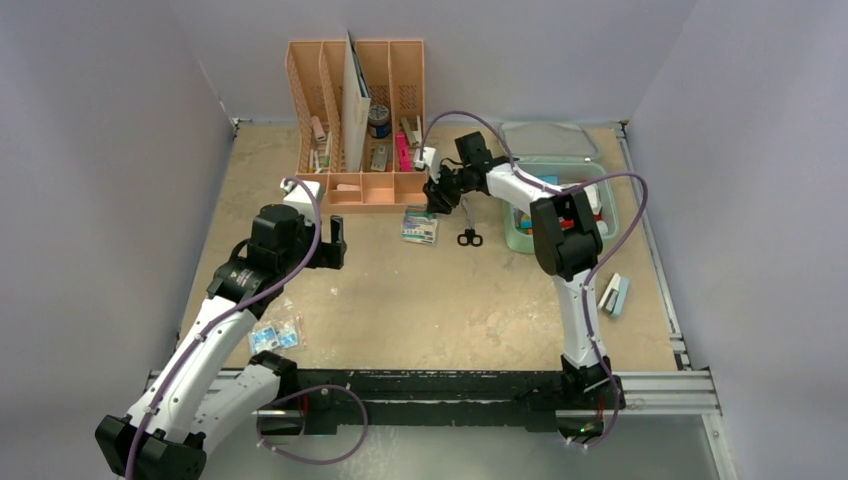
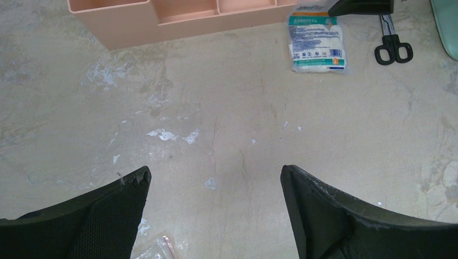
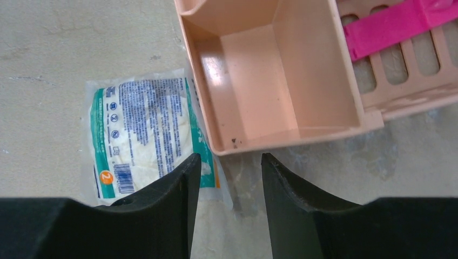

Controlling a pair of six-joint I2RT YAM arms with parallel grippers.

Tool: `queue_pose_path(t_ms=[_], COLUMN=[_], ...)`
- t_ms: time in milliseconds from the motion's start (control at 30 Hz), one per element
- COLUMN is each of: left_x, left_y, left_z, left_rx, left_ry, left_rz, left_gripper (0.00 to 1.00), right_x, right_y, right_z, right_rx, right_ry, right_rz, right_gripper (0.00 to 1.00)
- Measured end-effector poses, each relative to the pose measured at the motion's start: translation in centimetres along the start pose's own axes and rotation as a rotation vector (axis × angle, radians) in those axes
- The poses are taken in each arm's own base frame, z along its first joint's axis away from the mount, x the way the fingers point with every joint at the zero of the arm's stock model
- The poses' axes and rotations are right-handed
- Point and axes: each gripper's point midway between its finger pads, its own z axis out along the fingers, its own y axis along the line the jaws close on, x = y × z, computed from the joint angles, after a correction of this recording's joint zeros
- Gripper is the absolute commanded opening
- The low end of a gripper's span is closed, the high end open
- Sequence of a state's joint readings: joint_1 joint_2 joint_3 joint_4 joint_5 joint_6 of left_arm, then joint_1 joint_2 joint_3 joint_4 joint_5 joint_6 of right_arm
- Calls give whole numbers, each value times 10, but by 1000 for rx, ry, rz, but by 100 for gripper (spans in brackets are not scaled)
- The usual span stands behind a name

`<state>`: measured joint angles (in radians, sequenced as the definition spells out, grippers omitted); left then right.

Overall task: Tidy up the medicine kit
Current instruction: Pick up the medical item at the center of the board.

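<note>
The mint-green medicine kit (image 1: 517,238) lies open at the back right, its lid (image 1: 545,140) folded back; the right arm covers much of it. A sliver of the kit (image 2: 448,21) shows in the left wrist view. My right gripper (image 1: 437,200) (image 3: 230,159) hovers partly open by the right edge of a white-and-teal gauze packet (image 3: 140,129) (image 1: 420,225), just in front of the organizer, with nothing between its fingers. My left gripper (image 1: 335,240) (image 2: 216,175) is wide open over bare table, holding nothing.
The peach organizer (image 1: 355,120) (image 3: 270,81) stands at the back with a pink item (image 3: 394,24) in a slot. Black scissors (image 1: 469,237) (image 2: 393,48) lie right of the gauze packet. Small clear packets (image 1: 275,335) lie front left, and a blue-grey stapler-like item (image 1: 614,295) lies at the right.
</note>
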<state>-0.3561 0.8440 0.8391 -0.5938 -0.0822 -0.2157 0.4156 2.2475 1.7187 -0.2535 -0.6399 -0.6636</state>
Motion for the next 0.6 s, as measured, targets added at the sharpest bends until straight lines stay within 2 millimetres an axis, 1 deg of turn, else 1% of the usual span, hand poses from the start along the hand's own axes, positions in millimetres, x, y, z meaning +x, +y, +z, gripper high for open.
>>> queue_pose_path(t_ms=[100,233,433,500,533,600], left_x=[0,0,0,0,0,0], left_y=[0,0,0,0,1,1], left_z=[0,0,0,0,0,0], left_rx=[-1,-1,-1,-2,-3,-7], left_ry=[0,0,0,0,-1,-1], left_rz=[0,0,0,0,0,0], left_gripper=[89,89,89,89,89,89], right_x=[-3,0,5,8,10,13], right_y=[1,5,8,9,9,12], right_z=[6,9,11,10,10,7], right_rx=[-16,-34,-46,-46,-42,-38], right_ry=[0,15,34,47,55,68], right_rz=[-25,-30,-48,-56,-60,-63], right_gripper=[44,39,10,2,0,0])
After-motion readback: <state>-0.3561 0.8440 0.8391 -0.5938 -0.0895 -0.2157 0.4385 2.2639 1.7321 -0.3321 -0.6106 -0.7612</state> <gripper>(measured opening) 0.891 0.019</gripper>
